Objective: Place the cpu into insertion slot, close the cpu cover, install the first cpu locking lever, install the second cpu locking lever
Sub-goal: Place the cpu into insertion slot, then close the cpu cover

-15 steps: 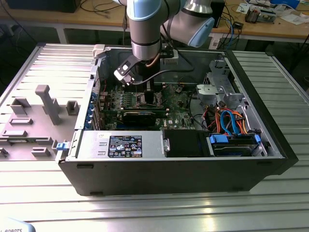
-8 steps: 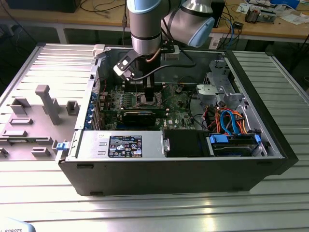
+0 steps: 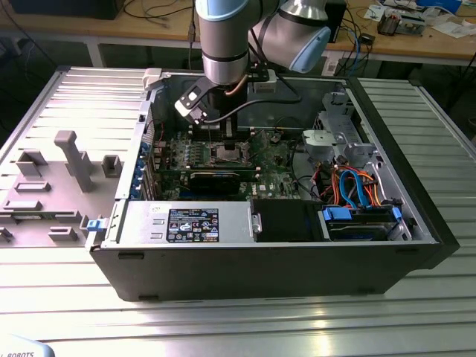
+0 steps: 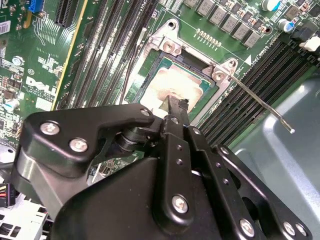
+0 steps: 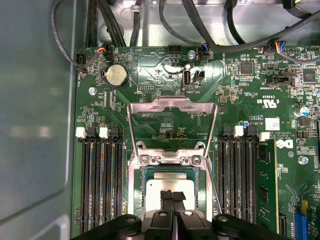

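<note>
Ribbed grey metal counter (image 3: pixel 297 327) carries your open black computer case (image 3: pixel 297 268), with the arm (image 3: pixel 223 37) hanging over the green motherboard (image 3: pixel 275 178) in the exterior view's upper centre. Your black pincer (image 5: pixel 173 195) is pressed together, pinching nothing, its tips at the small square silvery-grey cpu (image 5: pixel 157 192), which lies seated in the socket (image 5: pixel 136 172). The thin silvery metal cpu cover (image 5: pixel 172 103) stands swung back off it, likely so the chip stays reachable.

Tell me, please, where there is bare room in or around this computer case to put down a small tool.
Free: the slatted table on the near side of the case, and the bare grey case panel beside the motherboard. Crowded: the cpu under the gripper, and the orange and blue cables.
</note>
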